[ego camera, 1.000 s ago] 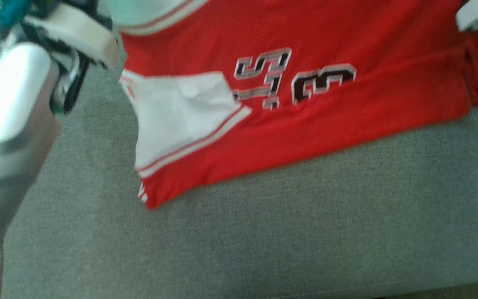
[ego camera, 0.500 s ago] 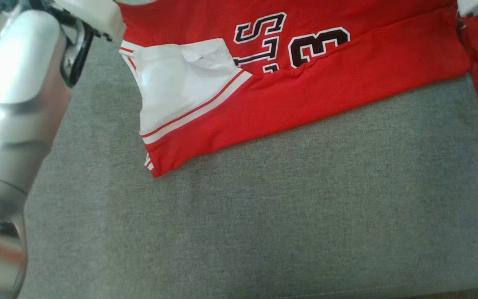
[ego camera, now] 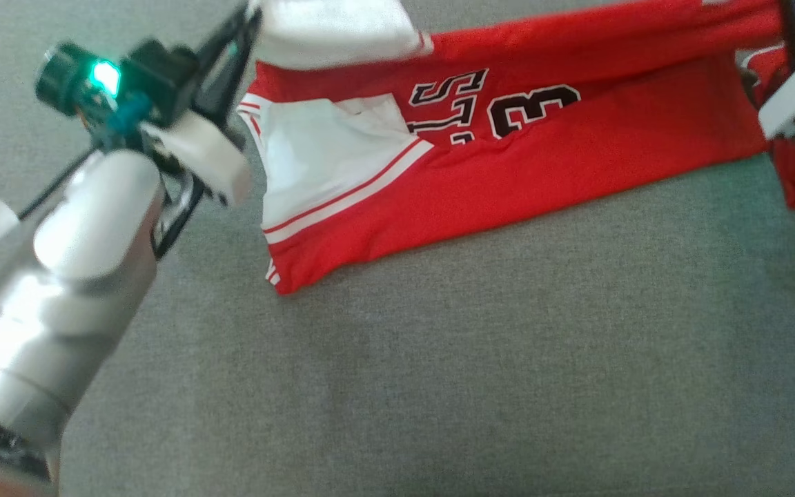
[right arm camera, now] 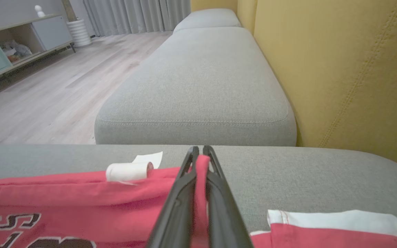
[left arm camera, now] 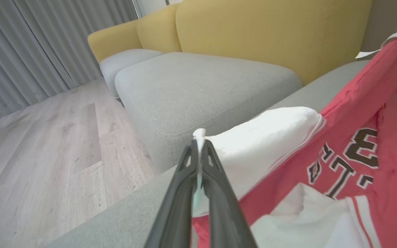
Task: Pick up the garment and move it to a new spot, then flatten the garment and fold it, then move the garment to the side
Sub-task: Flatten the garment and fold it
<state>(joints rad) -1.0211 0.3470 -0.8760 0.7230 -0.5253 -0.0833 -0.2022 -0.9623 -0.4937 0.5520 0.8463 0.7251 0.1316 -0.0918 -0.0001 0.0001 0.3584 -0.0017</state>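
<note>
Watch those bites, they look slim: an uneven pull could slip a corner free and bunch the garment, stretched between the arms with its lower edge on the grey sofa seat. The left pincer is clenched on the white sleeve edge, the right pincer clamped on a thin red fold. The left forearm angles up from lower left; the right wrist sits high at the right edge.

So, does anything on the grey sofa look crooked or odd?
Yes. The red and white fabric jersey, pinched by the left gripper and right gripper, lies slanted on the grey fabric sofa cushion, and its white flap is folded over the black lettering.
</note>
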